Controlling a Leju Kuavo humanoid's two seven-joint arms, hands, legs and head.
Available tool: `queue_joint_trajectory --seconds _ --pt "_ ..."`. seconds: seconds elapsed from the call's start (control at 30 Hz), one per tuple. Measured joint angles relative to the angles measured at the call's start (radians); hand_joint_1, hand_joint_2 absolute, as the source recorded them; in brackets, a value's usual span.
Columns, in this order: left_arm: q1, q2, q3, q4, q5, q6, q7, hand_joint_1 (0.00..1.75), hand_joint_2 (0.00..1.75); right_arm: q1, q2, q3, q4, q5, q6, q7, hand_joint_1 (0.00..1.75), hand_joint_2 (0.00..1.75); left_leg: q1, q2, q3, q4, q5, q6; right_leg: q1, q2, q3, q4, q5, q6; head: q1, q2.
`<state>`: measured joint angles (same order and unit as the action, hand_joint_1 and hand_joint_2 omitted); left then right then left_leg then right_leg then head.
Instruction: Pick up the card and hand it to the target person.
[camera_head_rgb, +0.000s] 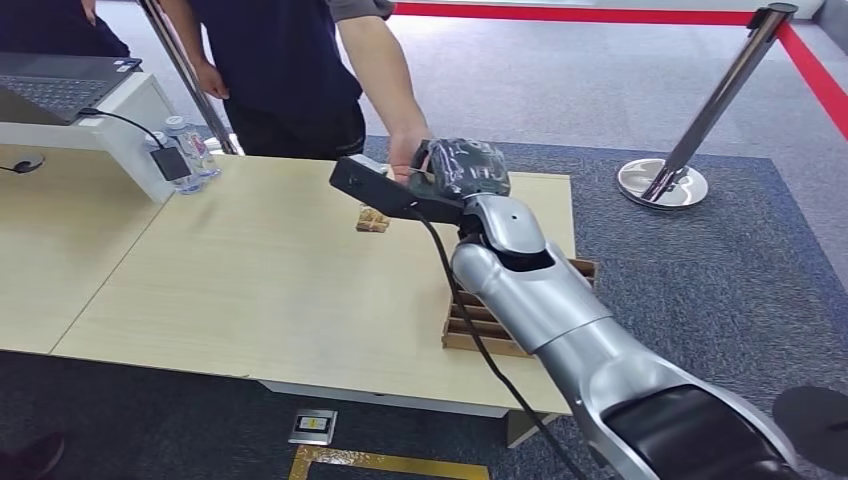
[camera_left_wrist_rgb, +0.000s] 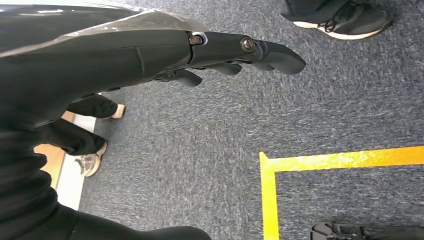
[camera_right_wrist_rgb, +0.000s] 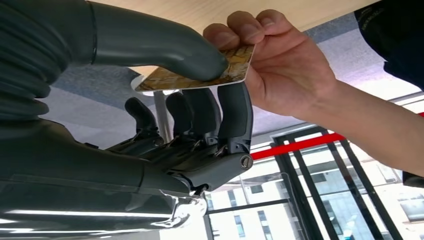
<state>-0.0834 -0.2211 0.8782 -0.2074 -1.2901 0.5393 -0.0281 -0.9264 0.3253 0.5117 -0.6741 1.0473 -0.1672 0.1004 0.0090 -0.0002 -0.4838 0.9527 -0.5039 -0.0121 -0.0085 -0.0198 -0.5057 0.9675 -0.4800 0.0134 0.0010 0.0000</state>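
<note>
The card (camera_right_wrist_rgb: 200, 75) is pinched between the right hand's (camera_right_wrist_rgb: 165, 115) thumb and fingers above the bench (camera_head_rgb: 250, 290), its far end gripped by a person's hand (camera_right_wrist_rgb: 280, 65), while the left hand (camera_left_wrist_rgb: 220, 55) hangs empty, fingers loosely apart, over the carpet (camera_left_wrist_rgb: 200, 150).

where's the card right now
In the right wrist view the card is pinched between the right hand's thumb and fingers, with a person's hand gripping its far end.
</note>
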Motion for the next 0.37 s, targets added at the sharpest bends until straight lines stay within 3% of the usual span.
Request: queue_joint_trajectory --seconds 0.07,0.1,0.37 --pt "0.000 0.000 0.000 0.000 0.001 0.001 -0.003 0.00 1.75 0.000 0.005 0.000 0.015 0.008 -0.004 0.001 0.12 1.75 0.000 0.000 0.000 0.000 0.000 0.000 0.000 0.000 0.000 0.000 0.000 0.000 0.000 0.000" --pt "0.000 0.000 0.000 0.000 0.002 0.002 -0.004 0.00 1.75 0.000 0.007 0.000 0.020 0.011 -0.006 0.001 0.01 1.75 0.000 0.000 -0.001 0.000 0.000 0.000 0.000 0.000 -0.001 0.000 0.000 0.000 0.000 0.000" --pt "0.000 0.000 0.000 0.000 0.006 0.002 -0.007 0.00 1.75 0.000 0.017 0.001 0.054 0.022 -0.023 0.004 0.00 1.75 0.000 0.000 -0.001 0.000 0.000 0.000 0.000 0.000 -0.001 0.000 0.000 0.000 0.000 0.000"
